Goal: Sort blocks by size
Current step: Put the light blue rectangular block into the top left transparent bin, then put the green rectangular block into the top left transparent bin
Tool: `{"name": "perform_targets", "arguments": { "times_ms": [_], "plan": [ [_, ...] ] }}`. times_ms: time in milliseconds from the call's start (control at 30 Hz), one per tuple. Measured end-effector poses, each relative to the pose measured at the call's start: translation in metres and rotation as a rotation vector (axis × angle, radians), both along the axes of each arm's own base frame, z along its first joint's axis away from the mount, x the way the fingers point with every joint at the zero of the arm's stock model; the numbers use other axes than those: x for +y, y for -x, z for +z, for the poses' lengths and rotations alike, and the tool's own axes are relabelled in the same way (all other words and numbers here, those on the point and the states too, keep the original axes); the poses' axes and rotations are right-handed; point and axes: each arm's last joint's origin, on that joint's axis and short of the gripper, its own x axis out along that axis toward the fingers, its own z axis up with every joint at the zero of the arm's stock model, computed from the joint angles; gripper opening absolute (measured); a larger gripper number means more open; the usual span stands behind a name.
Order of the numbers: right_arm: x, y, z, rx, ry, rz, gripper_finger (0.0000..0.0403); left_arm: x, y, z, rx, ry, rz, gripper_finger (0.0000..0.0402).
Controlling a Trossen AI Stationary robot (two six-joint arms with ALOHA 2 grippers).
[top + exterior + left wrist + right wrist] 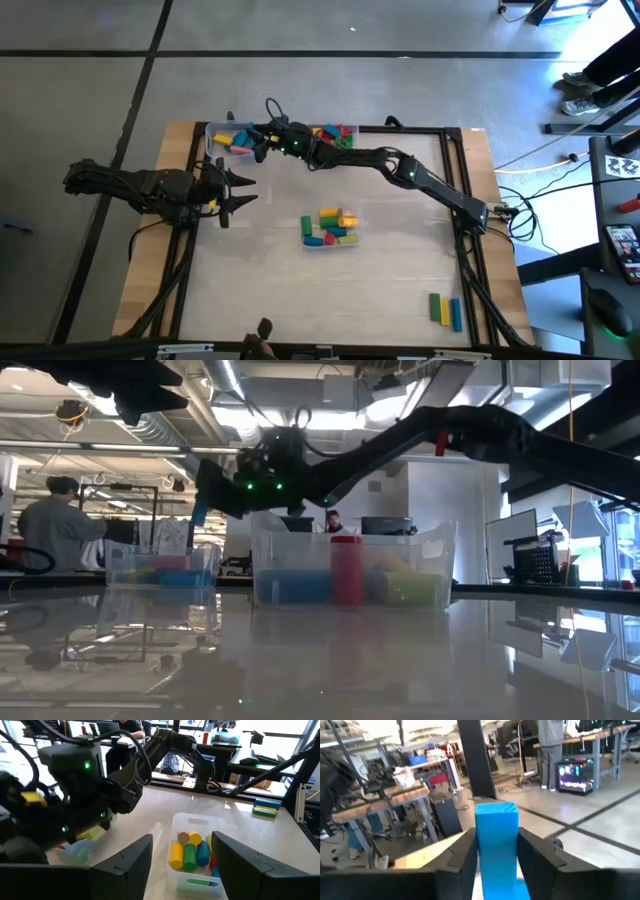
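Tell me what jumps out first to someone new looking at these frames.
First, the right tool reaching across to the far-left tub, shut on a blue block standing upright between its fingers. Next, the center tub full of colored blocks, and the left tool open, hovering at the table's left side. A small group of blocks lies near the table's near-right corner.

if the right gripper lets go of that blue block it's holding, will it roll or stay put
The blue block looks square-cornered with flat faces, so it would probably settle rather than roll. It looks rigid, showing no bend between the fingers of the right gripper. It is long and narrow, so landing on end it would likely topple. The yellow cylinder in the clear tub seems likelier to roll.
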Motion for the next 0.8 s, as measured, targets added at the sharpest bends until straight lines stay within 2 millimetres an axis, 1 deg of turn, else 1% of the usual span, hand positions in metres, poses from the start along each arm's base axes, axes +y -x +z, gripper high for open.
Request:
{"name": "perform_targets", "arguments": {
  "times_ms": [67,133,200,267,367,500,667,800],
  "plan": [
    [-0.001,0.0,-0.004,0.022,-0.004,-0.002,0.0152,0.0,0.0,0.0,0.001,-0.002,0.0,0.0198],
    [-0.001,0.0,-0.003,0.02,-0.003,-0.01,0.0178,0.0,0.0,0.0,0.0,-0.001,0.0,0.0198],
    [-0.001,0.001,0.004,0.015,0.014,-0.013,0.0204,0.0,0.0,0.0,0.001,0.002,0.001,0.0198],
    [-0.001,0.003,0.016,0.018,0.061,-0.007,0.0227,0.0,0.0,0.0,0.001,0.009,0.002,0.0198],
    [0.002,0.008,0.042,0.093,0.119,0.027,0.0252,0.0,0.0,-0.001,0.002,0.014,0.003,0.0198],
    [0.008,0.023,0.082,0.231,0.149,0.041,0.0267,0.0,0.0,-0.001,0.0,0.023,0.005,0.0198],
    [0.019,0.057,0.146,0.355,0.2,0.049,0.0268,0.0,0.0,-0.001,-0.001,0.023,0.005,0.0198],
    [0.035,0.088,0.187,0.458,0.198,0.071,0.0269,0.0,0.0,0.0,-0.001,0.023,0.005,0.0198]
  ]
}}
